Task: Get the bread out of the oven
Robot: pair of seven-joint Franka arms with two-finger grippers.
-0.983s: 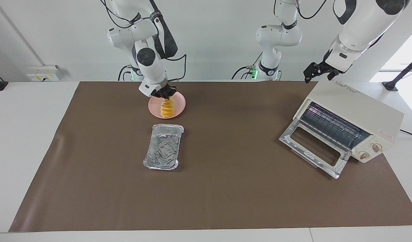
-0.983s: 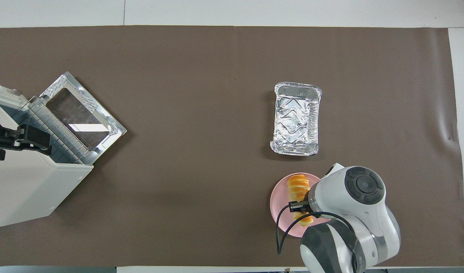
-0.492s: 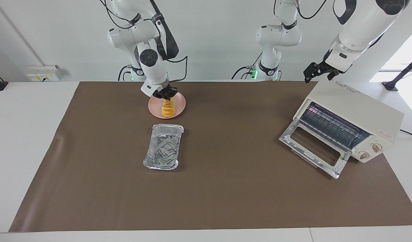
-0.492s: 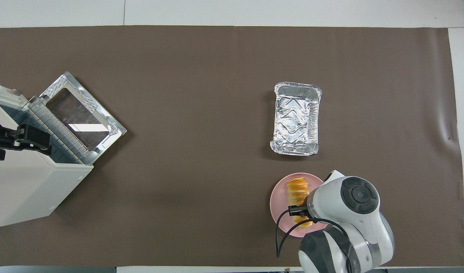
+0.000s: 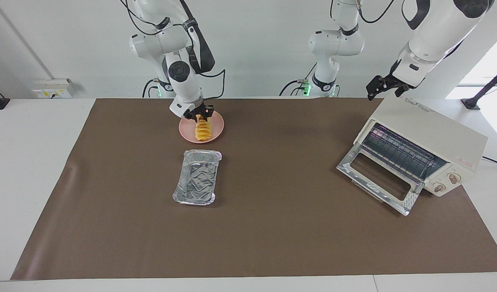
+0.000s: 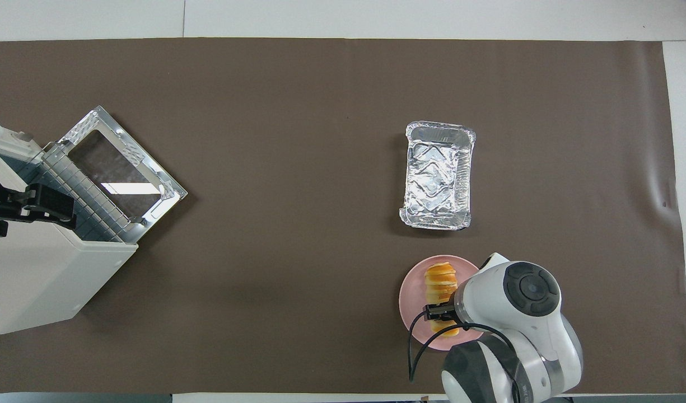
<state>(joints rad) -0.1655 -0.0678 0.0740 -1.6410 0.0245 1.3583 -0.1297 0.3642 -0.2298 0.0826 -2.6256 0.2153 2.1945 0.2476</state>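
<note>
Near the robots' edge of the tabletop, the bread (image 5: 202,130) lies on a pink plate (image 5: 216,129); the right gripper (image 5: 199,116) sits at its nearer end, its finger gap unreadable and hidden overhead by the arm. Farther out lies a foil tray (image 5: 197,177). The left gripper (image 5: 383,87), fingers apart, hangs over the open oven (image 5: 431,132), cut off overhead

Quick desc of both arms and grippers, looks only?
Both arms are glossy white with rounded segments and dark grey joint caps and bands. Black cables loop loosely along them. The right gripper and left gripper are small, black and two-fingered. A green light glows at a base near the table's edge. No readable markings.
</note>
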